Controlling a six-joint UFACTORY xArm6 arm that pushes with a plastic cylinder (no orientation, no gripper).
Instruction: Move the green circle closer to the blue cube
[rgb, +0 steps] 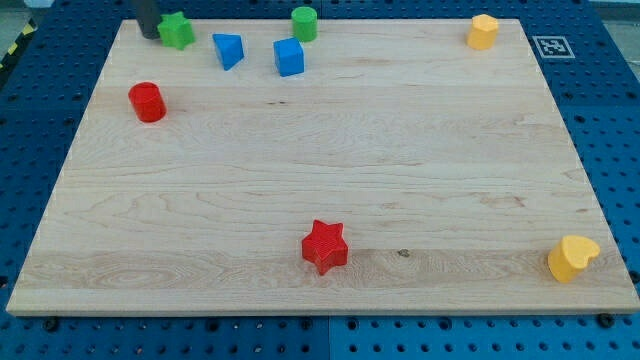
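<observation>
The rod (148, 20) is cut off by the view's top edge; you see only its lower part. My tip (150, 36) sits just left of the green star (177, 31); whether they touch cannot be told. The tag (549, 46) pattern is too small to read.

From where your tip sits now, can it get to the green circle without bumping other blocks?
Probably yes. My tip sits at the view's top left, just left of the green star. That star and the blue triangle lie between it and the green circle, so I'd skirt them; the blue cube sits just below the circle.
</observation>
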